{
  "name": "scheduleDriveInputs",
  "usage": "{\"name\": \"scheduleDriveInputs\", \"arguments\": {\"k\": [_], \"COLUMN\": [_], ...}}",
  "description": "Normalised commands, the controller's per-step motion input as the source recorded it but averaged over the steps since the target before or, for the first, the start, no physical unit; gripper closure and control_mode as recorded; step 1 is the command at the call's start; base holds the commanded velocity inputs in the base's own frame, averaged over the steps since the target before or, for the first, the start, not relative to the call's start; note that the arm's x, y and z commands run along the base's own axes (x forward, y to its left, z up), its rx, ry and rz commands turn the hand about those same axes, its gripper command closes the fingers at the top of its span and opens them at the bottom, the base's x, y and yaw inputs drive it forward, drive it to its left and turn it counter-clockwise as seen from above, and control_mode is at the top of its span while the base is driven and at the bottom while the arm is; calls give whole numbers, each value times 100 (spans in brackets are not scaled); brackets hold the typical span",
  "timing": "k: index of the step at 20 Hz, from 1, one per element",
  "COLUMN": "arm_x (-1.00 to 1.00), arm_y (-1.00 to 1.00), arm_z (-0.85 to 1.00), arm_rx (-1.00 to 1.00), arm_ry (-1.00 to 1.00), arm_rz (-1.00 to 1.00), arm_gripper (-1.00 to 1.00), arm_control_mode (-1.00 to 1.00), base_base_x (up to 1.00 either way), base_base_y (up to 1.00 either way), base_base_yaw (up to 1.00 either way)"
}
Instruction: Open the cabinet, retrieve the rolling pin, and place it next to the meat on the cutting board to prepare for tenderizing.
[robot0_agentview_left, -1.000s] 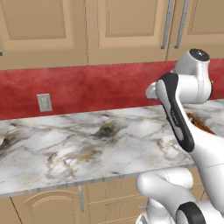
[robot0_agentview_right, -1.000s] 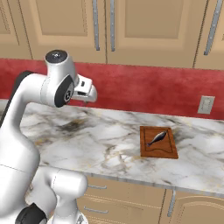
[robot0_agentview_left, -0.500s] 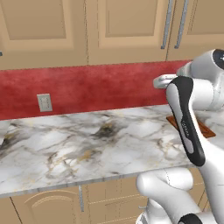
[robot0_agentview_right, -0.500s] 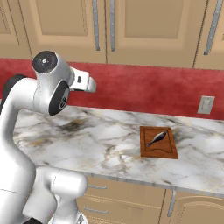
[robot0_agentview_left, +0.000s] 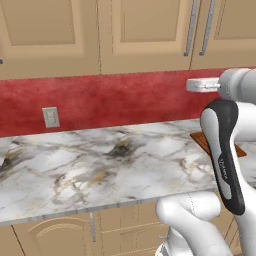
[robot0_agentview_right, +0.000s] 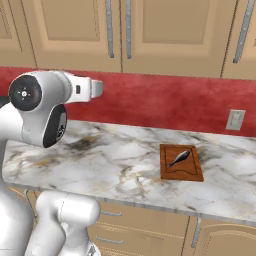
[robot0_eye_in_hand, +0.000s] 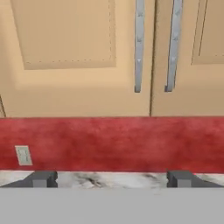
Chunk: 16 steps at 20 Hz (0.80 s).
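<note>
The cabinet (robot0_agentview_right: 160, 35) hangs above the red backsplash with both doors closed, its two silver bar handles (robot0_eye_in_hand: 139, 48) side by side at the seam. My gripper (robot0_eye_in_hand: 111, 179) is open with nothing between its fingertips (robot0_eye_in_hand: 41, 178); it faces the cabinet (robot0_eye_in_hand: 65, 43) from below handle height. In the right base view the gripper (robot0_agentview_right: 96, 89) is level, in front of the backsplash and left of the handles. The cutting board (robot0_agentview_right: 181, 162) lies on the counter with the meat (robot0_agentview_right: 179, 157) on it, well to the right of the gripper. The rolling pin is hidden.
A marble counter (robot0_agentview_right: 120, 160) runs under the wall cabinets, with base cabinets (robot0_agentview_right: 220, 240) below it. A wall outlet (robot0_agentview_right: 235, 120) sits on the backsplash right of the board, another outlet (robot0_agentview_left: 50, 117) at the left. A board corner (robot0_agentview_left: 201, 140) shows behind my arm.
The arm has folded lower and the hand has risen a little, now level and pointing at the wall below the cabinet. The jaws have stayed wide apart.
</note>
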Motion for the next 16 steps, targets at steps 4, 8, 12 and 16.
{"name": "scheduleDriveInputs", "arguments": {"k": [4, 8, 12, 16], "arm_x": [-12, 0, 0, 0], "arm_y": [0, 0, -6, -19], "arm_z": [49, 46, 49, 27], "arm_rx": [0, 0, 0, 0], "arm_ry": [-28, -20, -16, -13], "arm_rz": [-4, -5, -6, -5], "arm_gripper": [-100, -100, -100, -100], "arm_control_mode": [-100, -100, -100, -100], "base_base_x": [0, 0, 0, 0], "base_base_y": [0, 0, 0, 0], "base_base_yaw": [0, 0, 0, 0]}}
